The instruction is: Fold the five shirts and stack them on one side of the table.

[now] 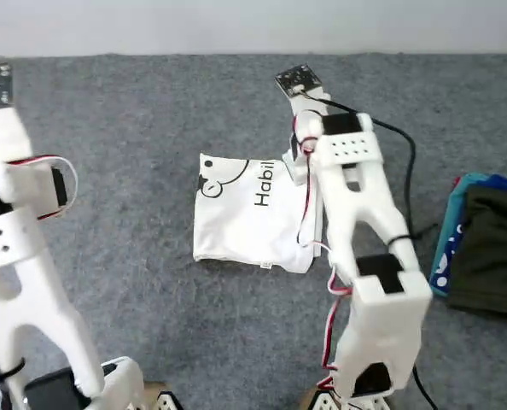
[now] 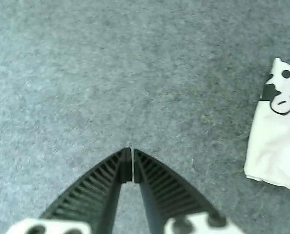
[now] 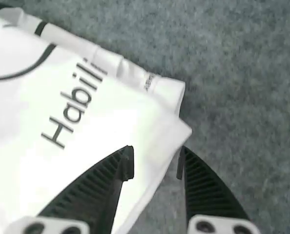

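Your right end effector (image 3: 155, 163) stands part open astride a corner of the folded white shirt (image 3: 62, 122), holding nothing. Likely next: close on that edge. Your left end effector (image 2: 133, 165) is closed and empty over the grey bench (image 2: 86, 73).

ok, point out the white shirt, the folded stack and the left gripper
white shirt (image 1: 249, 222): high view, middle of its folded front.
folded stack (image 1: 492, 248): high view, its dark top layer.
left gripper (image 2: 133, 163): left wrist view, where its tips meet.
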Action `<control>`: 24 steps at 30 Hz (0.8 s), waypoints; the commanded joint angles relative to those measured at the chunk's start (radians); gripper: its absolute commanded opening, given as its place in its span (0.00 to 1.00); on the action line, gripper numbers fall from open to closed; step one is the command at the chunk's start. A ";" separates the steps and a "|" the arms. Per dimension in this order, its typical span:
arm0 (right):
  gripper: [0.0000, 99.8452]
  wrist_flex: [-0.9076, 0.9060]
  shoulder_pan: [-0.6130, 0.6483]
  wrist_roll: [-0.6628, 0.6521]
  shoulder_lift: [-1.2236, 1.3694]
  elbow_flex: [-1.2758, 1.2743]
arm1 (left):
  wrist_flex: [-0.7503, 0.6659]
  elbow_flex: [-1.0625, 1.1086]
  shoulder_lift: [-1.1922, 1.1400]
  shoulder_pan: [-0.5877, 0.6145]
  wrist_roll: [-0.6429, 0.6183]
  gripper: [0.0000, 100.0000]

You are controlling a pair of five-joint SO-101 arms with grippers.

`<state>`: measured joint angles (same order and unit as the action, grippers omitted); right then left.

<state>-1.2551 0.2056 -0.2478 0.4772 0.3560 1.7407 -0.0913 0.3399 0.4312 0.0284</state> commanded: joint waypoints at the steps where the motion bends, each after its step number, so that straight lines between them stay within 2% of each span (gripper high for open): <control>1: 0.16 0.001 0.012 0.014 0.038 0.118 | 0.011 -0.002 0.029 0.028 0.023 0.01; 5: 0.16 0.010 0.004 0.014 0.087 0.144 | 0.011 0.001 0.032 0.029 0.084 0.01; 13: 0.16 0.001 0.002 0.014 0.136 0.169 | 0.011 0.001 0.025 0.029 0.094 0.01; 17: 0.16 -0.070 0.001 0.014 0.122 0.224 | 0.011 0.001 0.025 0.029 0.094 0.01; 24: 0.16 -0.116 -0.050 0.014 0.125 0.272 | 0.011 0.001 0.025 0.029 0.094 0.01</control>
<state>-1.3610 0.1857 -0.2447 0.6352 0.5846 1.7423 -0.0882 0.3399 0.4588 0.1097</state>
